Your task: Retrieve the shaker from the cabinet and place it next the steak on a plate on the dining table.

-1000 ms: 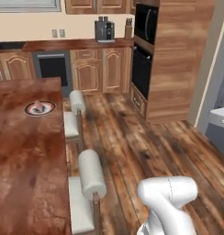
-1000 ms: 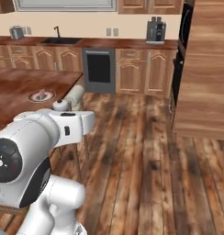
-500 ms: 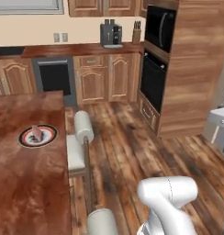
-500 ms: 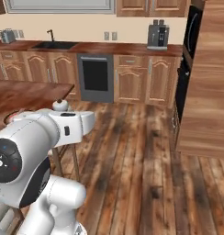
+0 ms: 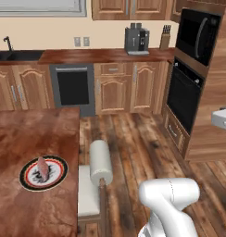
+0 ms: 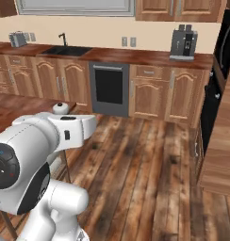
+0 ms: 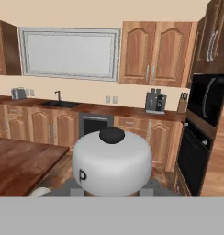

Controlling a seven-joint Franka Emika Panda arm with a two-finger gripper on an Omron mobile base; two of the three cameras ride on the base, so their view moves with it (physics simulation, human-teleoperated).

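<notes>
Claw (image 7: 112, 193) clamped on the shaker (image 7: 112, 158), seen close up in the hand view: pale rounded top with a dark cap at its peak and a dark letter P on its lower left side, fingertips mostly hidden behind it, pressed at either side of its base. Held upright, well above the floor, facing a kitchen wall.

Beyond the shaker, in the hand view: a framed window (image 7: 70, 53) over a wooden counter with a sink (image 7: 58, 104), a toaster (image 7: 18, 93) at far left, a dark coffee machine (image 7: 155, 102) and a knife block (image 7: 182, 104) toward the right, wood wall cupboards above. Corner of the dining table (image 7: 22, 163) at lower left.

From the left base view: reddish-brown dining table (image 5: 22, 139) along the left side, carrying the plate (image 5: 43, 173) with dark rim and reddish ring. Steak (image 5: 42, 166) standing on edge on the plate, near its centre. White-cushioned stool (image 5: 94, 180) just beside the table's right edge. Black built-in oven and microwave column (image 5: 191, 78) set in warm wood panelling on the right. Dishwasher (image 5: 72, 88) under the counter at centre.

From the right base view: plank floor (image 6: 145, 179) stretching toward the counter.
</notes>
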